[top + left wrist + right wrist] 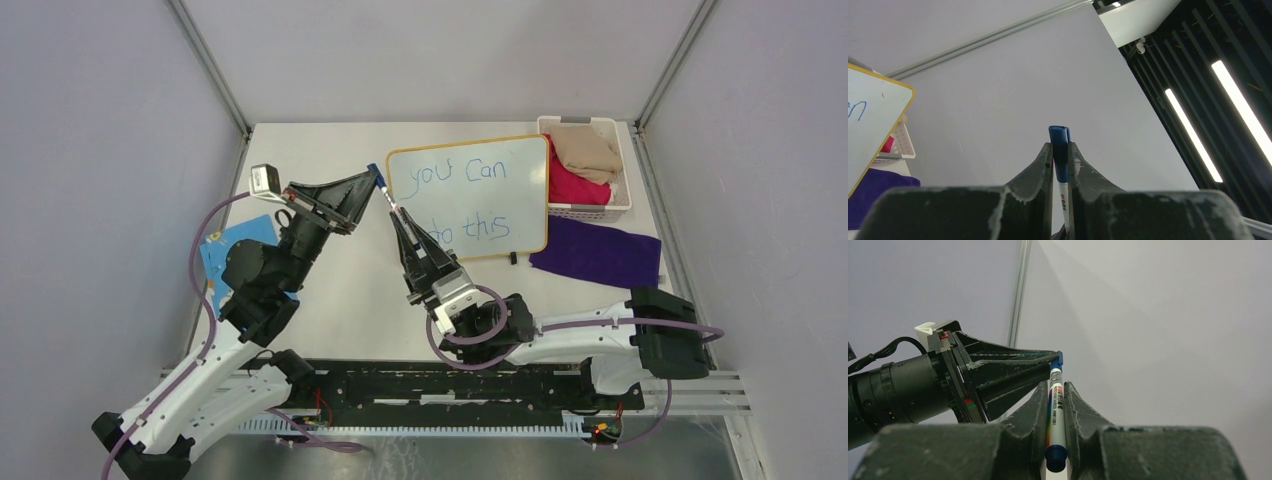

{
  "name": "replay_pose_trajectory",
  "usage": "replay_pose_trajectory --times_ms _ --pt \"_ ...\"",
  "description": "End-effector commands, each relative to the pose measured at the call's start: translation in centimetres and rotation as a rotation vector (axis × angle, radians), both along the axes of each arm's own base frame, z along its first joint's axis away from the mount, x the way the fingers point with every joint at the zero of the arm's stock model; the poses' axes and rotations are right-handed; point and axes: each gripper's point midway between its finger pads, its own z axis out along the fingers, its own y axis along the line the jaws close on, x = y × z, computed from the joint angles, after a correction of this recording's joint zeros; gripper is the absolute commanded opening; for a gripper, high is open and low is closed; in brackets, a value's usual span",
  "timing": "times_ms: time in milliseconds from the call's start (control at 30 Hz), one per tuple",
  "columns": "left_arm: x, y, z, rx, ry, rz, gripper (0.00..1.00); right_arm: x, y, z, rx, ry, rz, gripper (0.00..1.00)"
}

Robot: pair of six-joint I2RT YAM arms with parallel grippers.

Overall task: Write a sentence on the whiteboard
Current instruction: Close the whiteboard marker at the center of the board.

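Only overhead shows the whole sentence (468,198).

Whiteboard (528,195), yellow-framed, far side of table (330,290); blue sentence (462,173) "you Can do this", two lines.

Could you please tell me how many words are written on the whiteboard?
4. On the whiteboard, "you" and "Can" sit on the top line, "do" and "this" on the bottom line; the right jaws cover the lower left corner, possibly hiding more.
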Motion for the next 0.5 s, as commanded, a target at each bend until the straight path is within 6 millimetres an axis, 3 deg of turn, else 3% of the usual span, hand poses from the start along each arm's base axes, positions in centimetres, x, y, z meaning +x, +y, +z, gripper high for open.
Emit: replay_pose_trajectory --times_ms 0,333,467 --pt "-2.6 -0.9 1.4 0.056 -0.113 -0.074 0.21 0.3 -4.9 2.9 0.238 0.000 0.002 0.00" --pt "-2.6 -0.9 1.8 0.068 -0.124 -0.065 0.44 -0.2 -6.0 3.4 0.272 -0.005 0.049 0.00" --pt "-2.5 -0.6 2.2 0.123 -0.144 -0.027 0.62 -0.9 -6.5 3.7 0.290 -0.008 0.109 0.00"
